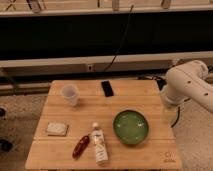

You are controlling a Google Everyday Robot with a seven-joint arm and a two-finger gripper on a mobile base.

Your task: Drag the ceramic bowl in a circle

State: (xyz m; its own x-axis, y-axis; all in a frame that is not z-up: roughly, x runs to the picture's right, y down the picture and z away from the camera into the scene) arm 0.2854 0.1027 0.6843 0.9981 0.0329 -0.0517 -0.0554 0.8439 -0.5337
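Just left of the gripper (169, 112), apart from it, sits the ceramic bowl (131, 127) on the wooden table (130, 95). How wide the gripper stands I cannot tell. It likely hangs there to catch the bowl's rim.

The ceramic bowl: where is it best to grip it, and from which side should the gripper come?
Probably the rim of the ceramic bowl, on the side nearest the gripper, pinched from above. The bowl stands upright, wide and shallow, so only its rim is narrow enough. The gripper hangs by the table's right edge, beside the bowl.
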